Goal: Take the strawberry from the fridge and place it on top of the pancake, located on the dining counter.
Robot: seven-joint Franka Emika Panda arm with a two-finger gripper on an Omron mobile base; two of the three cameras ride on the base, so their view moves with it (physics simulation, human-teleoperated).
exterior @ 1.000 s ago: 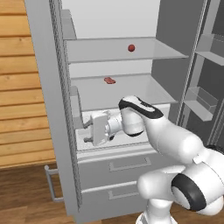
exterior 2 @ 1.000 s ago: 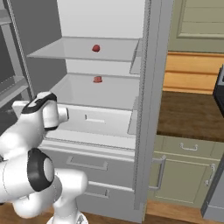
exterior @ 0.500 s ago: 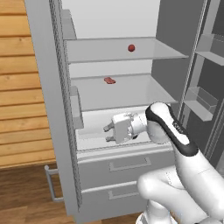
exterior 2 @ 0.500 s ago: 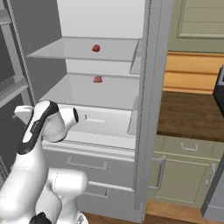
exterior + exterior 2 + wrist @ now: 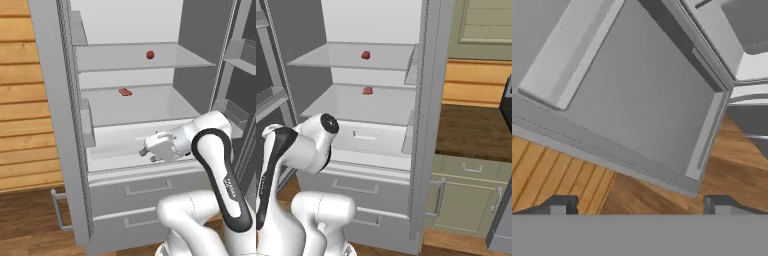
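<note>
The fridge (image 5: 55, 125) stands open. The strawberry (image 5: 150, 54), a small dark-red berry, lies on the upper shelf, also seen from the right (image 5: 365, 55). My gripper (image 5: 143, 151) hangs in front of the lowest open compartment, well below the berry, pointing left. In the hand view its two dark fingertips (image 5: 559, 205) stand far apart, so the gripper (image 5: 639, 206) is open and holds nothing. It faces the inside of the fridge door (image 5: 637, 100) and the wooden floor. The pancake and the dining counter are out of view.
A flat pinkish-red piece (image 5: 125, 92) lies on the middle shelf (image 5: 367, 91). Two drawers (image 5: 145, 187) sit below the compartment. The left door carries bins (image 5: 87, 122). A dark countertop over green cabinets (image 5: 471, 130) runs to the right of the fridge.
The hand has slid to the right along the front of the lowest compartment and the elbow has swung down. The jaws stay open. Strawberry and pink piece have not moved.
</note>
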